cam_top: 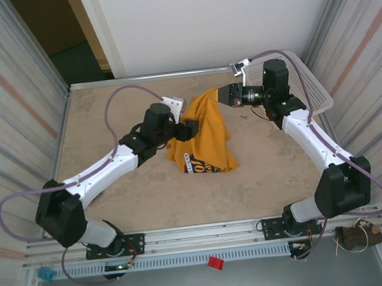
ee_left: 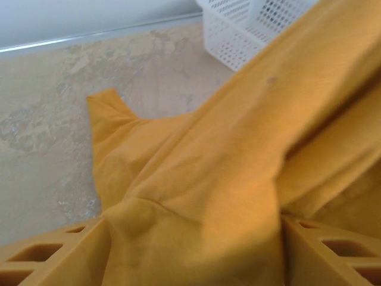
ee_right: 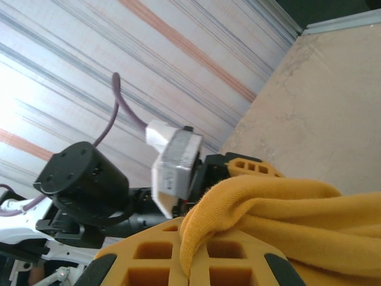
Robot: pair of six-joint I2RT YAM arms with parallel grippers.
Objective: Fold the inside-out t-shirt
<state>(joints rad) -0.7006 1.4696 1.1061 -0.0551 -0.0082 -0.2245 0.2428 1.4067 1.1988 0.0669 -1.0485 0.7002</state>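
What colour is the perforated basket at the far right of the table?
White; the basket shows best in the left wrist view.

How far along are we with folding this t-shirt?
Early. Done: nothing folded; the t-shirt is a bunched heap, its lower part with dark lettering lying on the table. In hand: the right gripper is shut on a top edge, holding it up; the left gripper is open with cloth between its fingers. Left: spread it flat, then make every fold.
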